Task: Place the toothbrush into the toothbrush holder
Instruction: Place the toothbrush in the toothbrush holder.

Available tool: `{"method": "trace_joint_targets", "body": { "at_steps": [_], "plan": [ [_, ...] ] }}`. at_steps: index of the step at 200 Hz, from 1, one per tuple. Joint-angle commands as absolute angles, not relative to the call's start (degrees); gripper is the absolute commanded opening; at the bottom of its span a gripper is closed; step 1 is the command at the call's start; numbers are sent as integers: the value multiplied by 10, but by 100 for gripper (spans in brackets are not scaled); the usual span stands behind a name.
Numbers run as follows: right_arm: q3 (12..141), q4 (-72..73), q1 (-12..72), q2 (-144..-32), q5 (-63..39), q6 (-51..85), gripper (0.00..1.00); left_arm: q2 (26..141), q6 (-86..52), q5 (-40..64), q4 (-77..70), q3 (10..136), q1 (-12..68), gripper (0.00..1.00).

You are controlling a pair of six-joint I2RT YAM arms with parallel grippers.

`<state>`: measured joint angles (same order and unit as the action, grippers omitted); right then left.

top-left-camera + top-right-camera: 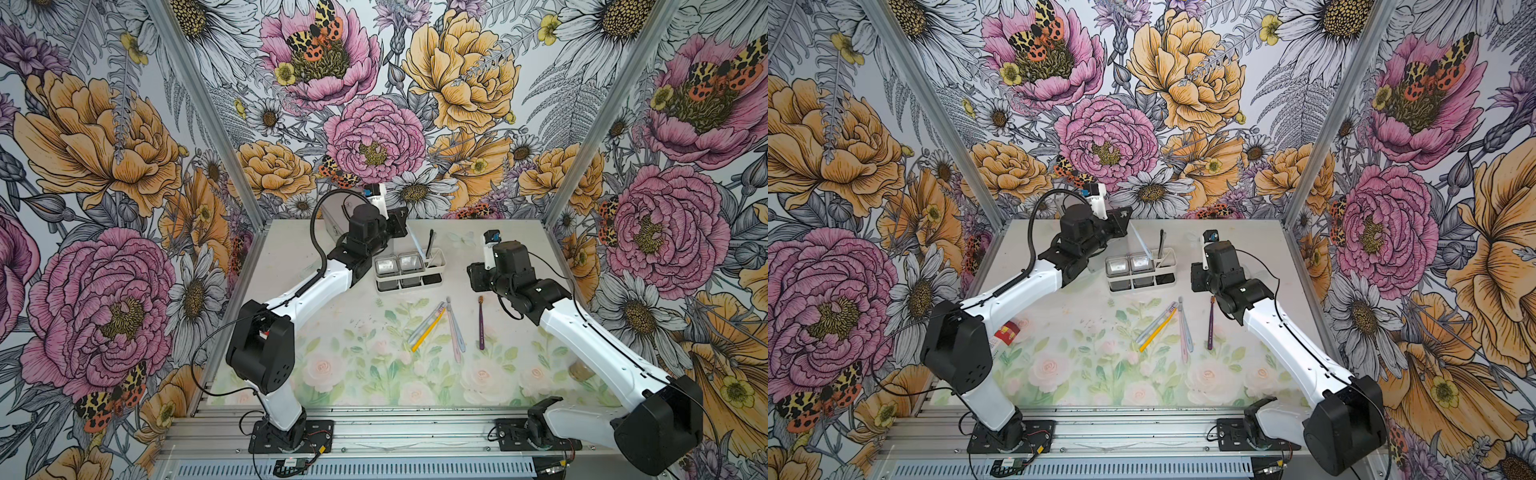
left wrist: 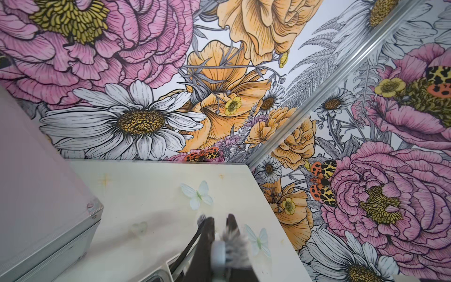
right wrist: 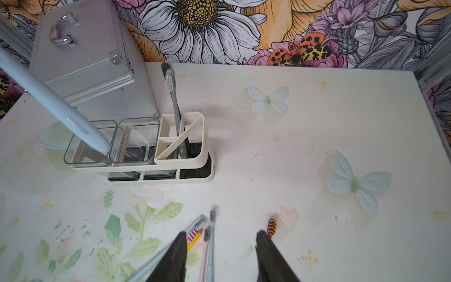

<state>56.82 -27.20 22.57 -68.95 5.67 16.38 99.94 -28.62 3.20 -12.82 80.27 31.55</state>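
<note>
Our left gripper [image 2: 220, 219] is clamped on the pale blue toothbrush [image 3: 48, 97], tilted with its lower end over the toothbrush holder [image 3: 206, 144], which stands toward the bench's far edge beside the silver case [image 3: 85, 61]. Our right gripper [image 3: 220, 233] hangs parted and empty near loose toothbrushes [image 1: 428, 329] on the flower-printed bench [image 1: 353, 382]; floral walls [image 1: 374, 124] surround it.

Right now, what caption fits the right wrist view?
Open right gripper near loose toothbrushes; a pale blue toothbrush slants toward the holder.
</note>
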Motion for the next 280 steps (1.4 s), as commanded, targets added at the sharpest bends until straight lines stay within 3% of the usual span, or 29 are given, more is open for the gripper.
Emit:
{"method": "trace_joint_targets", "body": {
  "at_steps": [1, 57, 135, 182, 235, 280],
  "plan": [
    [529, -254, 217, -637, 51, 160, 49, 1047, -244, 25, -203, 822, 331, 0],
    [460, -253, 205, -539, 4, 151, 50, 1126, -121, -14, -230, 856, 383, 0],
    [418, -253, 191, -495, -7, 156, 51, 1088, -31, -37, -236, 856, 422, 0],
    [398, -254, 173, -474, -18, 158, 52, 1080, 114, -143, -299, 837, 453, 0],
    [395, -255, 152, -474, -40, 158, 52, 1117, 139, -204, -330, 844, 450, 0],
    [395, -254, 143, -480, -46, 159, 52, 1121, 80, -174, -328, 836, 418, 0]
  ]
}}
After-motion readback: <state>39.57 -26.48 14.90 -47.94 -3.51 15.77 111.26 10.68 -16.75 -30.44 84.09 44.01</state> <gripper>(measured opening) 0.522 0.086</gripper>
